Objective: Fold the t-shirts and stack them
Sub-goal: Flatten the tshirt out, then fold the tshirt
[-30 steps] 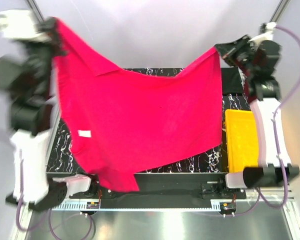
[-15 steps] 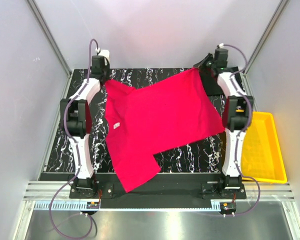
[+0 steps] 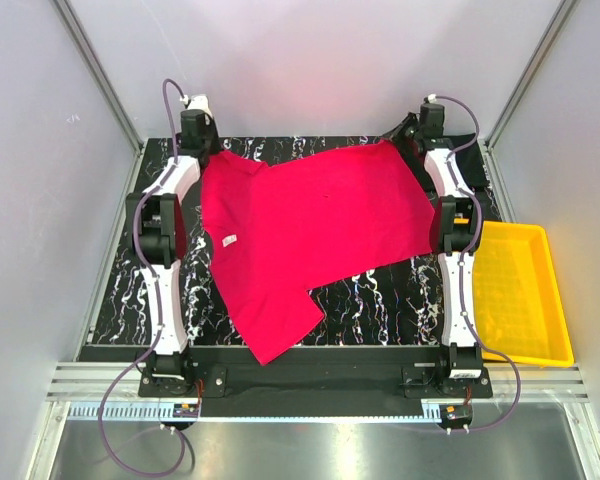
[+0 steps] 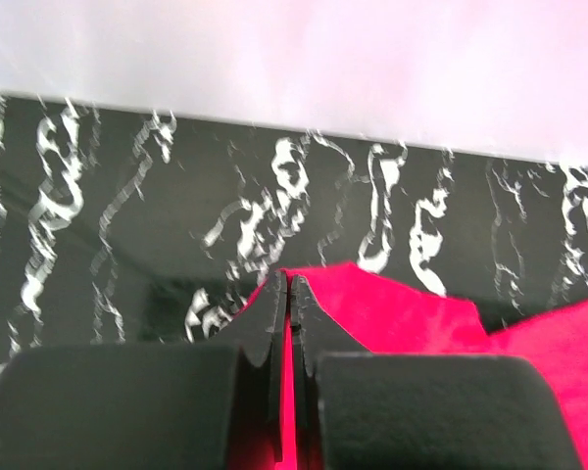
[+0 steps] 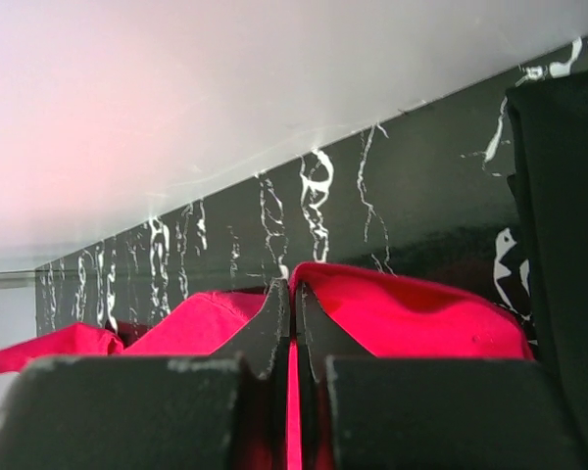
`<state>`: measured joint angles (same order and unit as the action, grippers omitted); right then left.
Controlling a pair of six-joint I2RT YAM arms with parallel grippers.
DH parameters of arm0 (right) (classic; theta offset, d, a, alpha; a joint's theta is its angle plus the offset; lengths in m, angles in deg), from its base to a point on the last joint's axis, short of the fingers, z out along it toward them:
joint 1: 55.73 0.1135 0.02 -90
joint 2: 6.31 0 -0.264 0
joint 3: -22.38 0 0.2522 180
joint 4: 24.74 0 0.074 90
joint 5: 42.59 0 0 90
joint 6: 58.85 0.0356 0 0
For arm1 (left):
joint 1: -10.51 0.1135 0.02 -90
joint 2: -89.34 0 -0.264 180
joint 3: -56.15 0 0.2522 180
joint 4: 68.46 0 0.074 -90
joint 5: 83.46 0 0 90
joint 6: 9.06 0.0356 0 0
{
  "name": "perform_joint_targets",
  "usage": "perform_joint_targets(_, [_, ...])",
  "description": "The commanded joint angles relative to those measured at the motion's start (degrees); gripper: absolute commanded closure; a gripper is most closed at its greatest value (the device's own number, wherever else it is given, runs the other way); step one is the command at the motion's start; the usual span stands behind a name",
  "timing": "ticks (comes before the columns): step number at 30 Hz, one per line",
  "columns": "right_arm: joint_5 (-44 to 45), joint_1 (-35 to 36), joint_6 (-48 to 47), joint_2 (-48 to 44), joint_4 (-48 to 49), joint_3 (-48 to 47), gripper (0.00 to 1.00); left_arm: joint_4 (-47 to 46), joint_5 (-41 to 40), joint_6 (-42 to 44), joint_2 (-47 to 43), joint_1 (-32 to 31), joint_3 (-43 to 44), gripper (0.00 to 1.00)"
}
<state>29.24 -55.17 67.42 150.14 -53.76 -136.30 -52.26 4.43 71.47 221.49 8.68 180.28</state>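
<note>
Jaws pinching red t-shirt [image 3: 320,225]

Left gripper [image 4: 288,294] and right gripper [image 5: 293,299] each hold a far edge. The cloth lies spread on the tabletop [image 3: 380,300] on the near side of them. Black t-shirt [image 5: 568,225] lies just right of the right gripper.

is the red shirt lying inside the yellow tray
No, the red shirt is spread on the black table, apart from the yellow tray.

Left gripper [image 4: 289,286] and right gripper [image 5: 292,291] closed.
</note>
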Motion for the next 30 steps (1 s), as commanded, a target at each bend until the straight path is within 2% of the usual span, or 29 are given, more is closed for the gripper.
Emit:
perform_joint_targets(1, [-0.81, -0.21, 0.55, -0.87, 1.38, -2.65, 0.99, -2.8, 1.76, -4.76, -7.43, 0.07, -2.7, 1.0])
perform_joint_targets(5, [-0.2, -0.21, 1.69, -2.98, 1.29, 0.42, 0.99, 0.72, 4.74, -8.26, -12.26, -0.02, -6.56, 1.0])
perform_joint_targets(12, [-0.19, -0.21, 3.28, -6.06, -1.78, 3.68, 1.0, 1.16, 6.76, -14.16, -25.8, -0.02, -24.29, 1.0])
perform_joint_targets(22, [-2.39, -4.77, 4.6, -12.29, -7.14, 8.86, 1.0, 6.61, 12.04, -15.4, -36.44, -0.02, -34.51, 1.0])
perform_joint_targets(30, [-5.99, -6.18, 4.86, -12.22, -11.1, 7.38, 1.0, 9.68, 15.64, -17.68, -43.03, -0.02, -39.61, 1.0])
